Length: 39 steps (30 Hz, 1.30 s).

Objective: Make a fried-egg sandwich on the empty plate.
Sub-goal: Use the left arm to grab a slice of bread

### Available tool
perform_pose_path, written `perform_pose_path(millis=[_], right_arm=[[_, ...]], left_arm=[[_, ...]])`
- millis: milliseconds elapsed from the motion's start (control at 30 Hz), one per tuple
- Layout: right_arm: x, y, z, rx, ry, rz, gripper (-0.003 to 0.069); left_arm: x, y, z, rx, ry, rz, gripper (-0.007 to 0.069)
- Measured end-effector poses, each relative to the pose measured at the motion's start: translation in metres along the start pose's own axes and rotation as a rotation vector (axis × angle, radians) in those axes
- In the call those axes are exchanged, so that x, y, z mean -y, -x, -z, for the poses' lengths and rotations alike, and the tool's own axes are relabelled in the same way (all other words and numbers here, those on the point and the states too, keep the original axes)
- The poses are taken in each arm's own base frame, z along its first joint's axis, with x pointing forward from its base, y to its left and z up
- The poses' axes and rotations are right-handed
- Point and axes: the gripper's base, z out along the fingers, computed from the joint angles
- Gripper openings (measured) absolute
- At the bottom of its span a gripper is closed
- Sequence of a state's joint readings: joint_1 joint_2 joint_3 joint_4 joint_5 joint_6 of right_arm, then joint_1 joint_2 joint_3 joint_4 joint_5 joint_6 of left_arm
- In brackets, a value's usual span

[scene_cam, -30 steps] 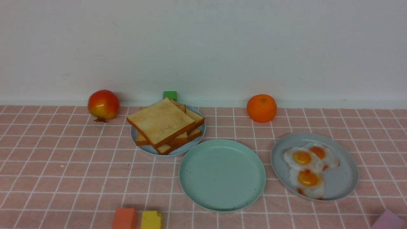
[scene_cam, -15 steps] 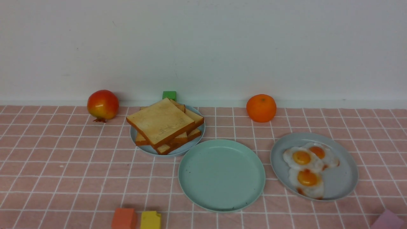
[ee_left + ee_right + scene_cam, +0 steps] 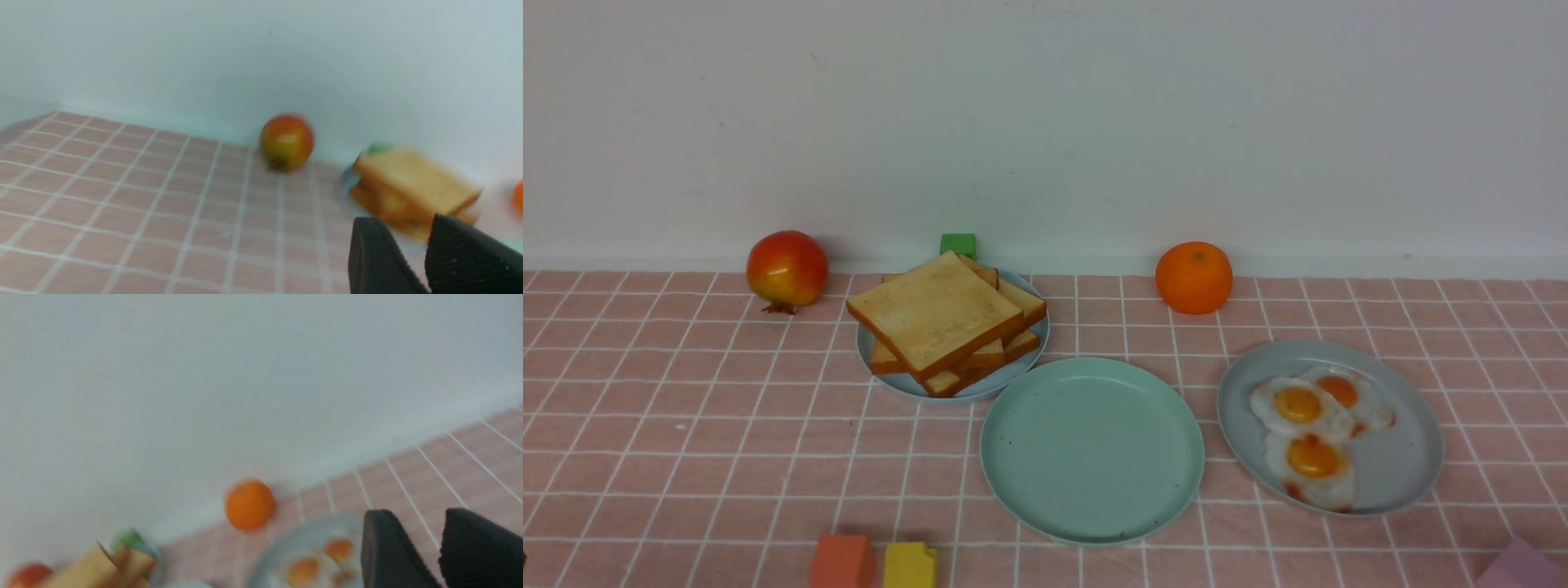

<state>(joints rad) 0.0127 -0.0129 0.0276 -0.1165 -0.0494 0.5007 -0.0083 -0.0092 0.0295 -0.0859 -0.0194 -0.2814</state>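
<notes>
The empty mint-green plate (image 3: 1092, 449) lies at the front middle of the table. A stack of toast slices (image 3: 943, 322) sits on a small pale-blue plate (image 3: 980, 390) behind it to the left. Three fried eggs (image 3: 1308, 437) lie on a grey plate (image 3: 1401, 457) to the right. Neither gripper shows in the front view. My left gripper (image 3: 404, 224) is open and empty, short of the blurred toast (image 3: 412, 183). My right gripper (image 3: 414, 518) is open and empty, above the table beside the grey plate (image 3: 282, 543) and eggs (image 3: 302, 571).
A red fruit (image 3: 787, 269), a green block (image 3: 958, 244) and an orange (image 3: 1194, 278) stand along the back wall. An orange block (image 3: 843, 562), a yellow block (image 3: 910, 565) and a purple block (image 3: 1519, 567) sit at the front edge.
Nothing on the table has moved. A small dark edge now shows at the lower left border of the front view.
</notes>
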Motion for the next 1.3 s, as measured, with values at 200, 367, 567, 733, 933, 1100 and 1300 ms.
perform_pose_path(millis=[200,367,567,733,933,1100,1300], right_arm=[[-0.013,0.026,0.002,0.191,0.103,-0.019,0.0239],[-0.044,0.104,-0.002,0.288,0.137,-0.019,0.0239],[-0.071,0.183,-0.020,0.145,0.029,-0.012,0.0239],[-0.066,0.190,-0.053,-0.086,-0.141,0.084,0.0239],[-0.045,0.144,-0.097,-0.377,-0.270,0.107,0.0239],[-0.041,0.110,-0.116,-0.620,-0.277,0.040,0.0239],[-0.062,0.074,-0.125,-0.924,-0.066,0.086,0.0239]], left_arm=[[0.007,0.023,0.002,0.137,-0.048,0.163,0.0240],[0.038,0.100,-0.003,0.210,-0.087,0.096,0.0240],[0.068,0.169,-0.031,0.032,-0.039,0.075,0.0240],[0.070,0.168,-0.081,-0.289,0.068,0.100,0.0240],[0.060,0.134,-0.131,-0.495,0.149,0.200,0.0240],[0.054,0.100,-0.166,-0.656,0.196,0.349,0.0240],[0.049,0.052,-0.201,-0.886,0.180,0.407,0.0240]])
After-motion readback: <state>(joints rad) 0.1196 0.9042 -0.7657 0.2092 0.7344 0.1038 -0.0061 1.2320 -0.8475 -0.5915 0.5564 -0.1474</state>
